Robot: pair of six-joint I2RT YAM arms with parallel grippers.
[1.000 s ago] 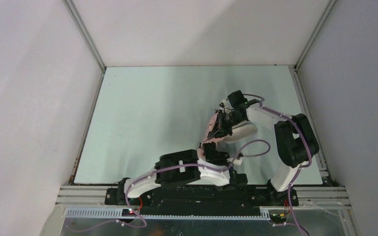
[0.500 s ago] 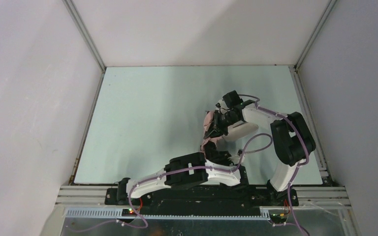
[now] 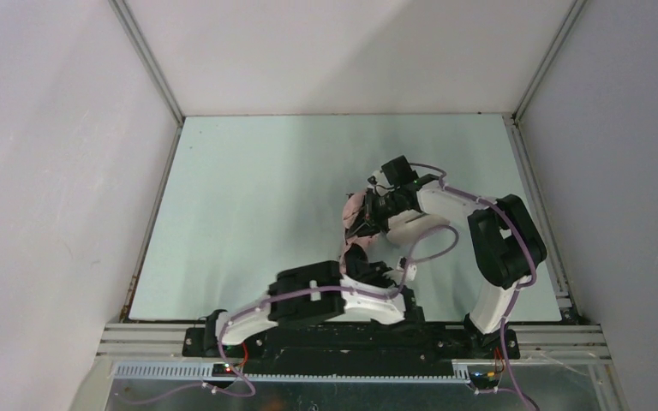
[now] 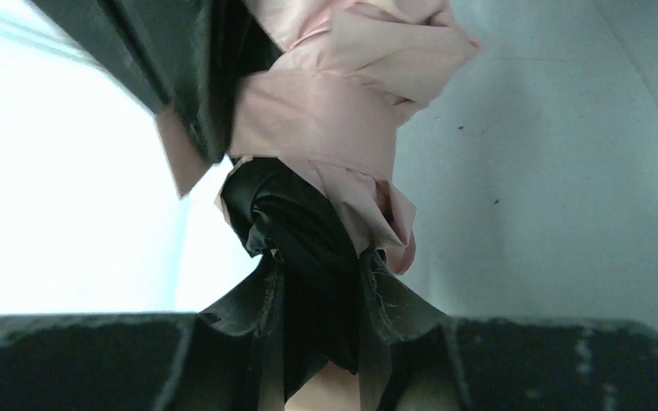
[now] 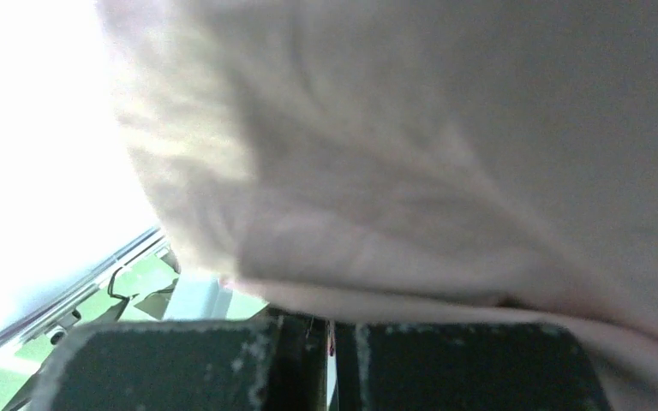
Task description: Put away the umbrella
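The umbrella (image 3: 351, 226) is a bundle of pale salmon-pink fabric held off the table between my two grippers, right of centre. My left gripper (image 3: 361, 262) grips its near, lower end: in the left wrist view the fingers (image 4: 398, 300) are shut on dark folded lining (image 4: 304, 248), with pink fabric (image 4: 343, 111) bunched above. My right gripper (image 3: 375, 212) holds the far, upper end. In the right wrist view pink fabric (image 5: 411, 154) fills the frame over the nearly closed jaws. The shaft and handle are hidden.
A pale oblong shape (image 3: 418, 224), possibly the hard case, lies on the table under my right forearm. The pale green table (image 3: 257, 197) is walled at left, back and right. A metal rail (image 3: 154, 330) runs along the near edge.
Both grippers and the umbrella have shifted a little to the left. The right wrist moved left and farther back, and the left arm drew back toward its base.
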